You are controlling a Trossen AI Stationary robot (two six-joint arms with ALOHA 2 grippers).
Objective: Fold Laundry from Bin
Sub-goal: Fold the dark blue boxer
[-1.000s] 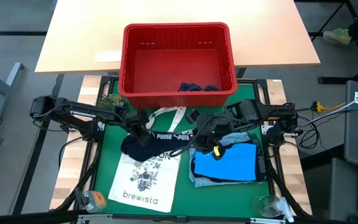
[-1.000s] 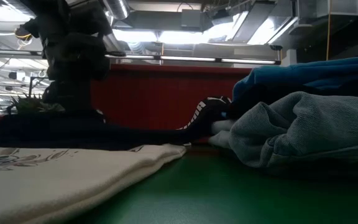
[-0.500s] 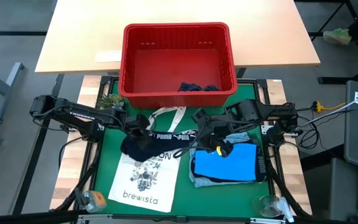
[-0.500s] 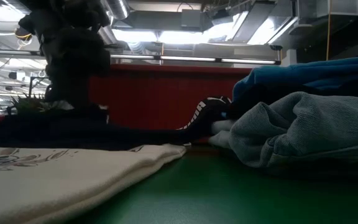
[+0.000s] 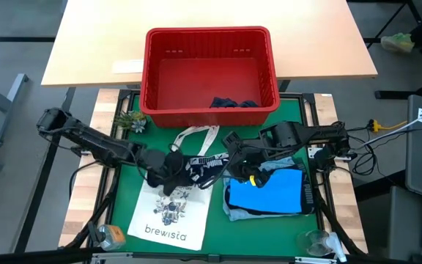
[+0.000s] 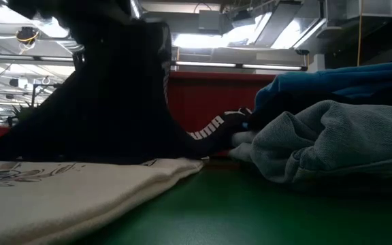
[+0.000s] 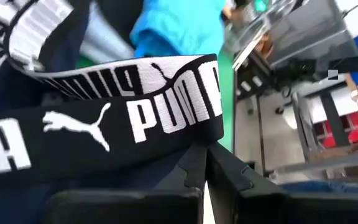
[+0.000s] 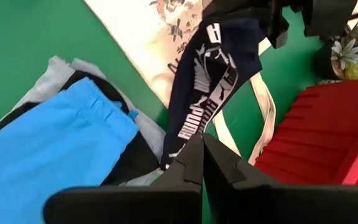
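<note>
Navy cloth with a black-and-white "PUMA" waistband, the dark navy garment (image 5: 189,168), is held up by our left hand alone above the green mat (image 5: 262,224) that covers the surface; our left hand (image 5: 173,163) is clamped on one end of it, over the top of the white tote bag (image 5: 168,216), and in the left wrist view the waistband (image 7: 135,118) runs straight across the closed fingers (image 7: 229,171); our right hand (image 5: 234,163) is empty above the other end, just beside the pile, its fingers (image 8: 219,163) pressed together on nothing in the right wrist view; from the low view the garment (image 6: 114,102) rises like a dark tent above the tote bag (image 6: 73,187). To the right on the mat lies the bright blue garment (image 5: 266,192) on top of a light grey-blue one (image 5: 233,213). Behind the mat stands the red bin (image 5: 209,70), partly on the pale wooden table (image 5: 94,44); a dark piece of laundry (image 5: 233,103) lies in its near right corner. A small green plant (image 5: 132,119) sits just beside the bin's near left corner.
</note>
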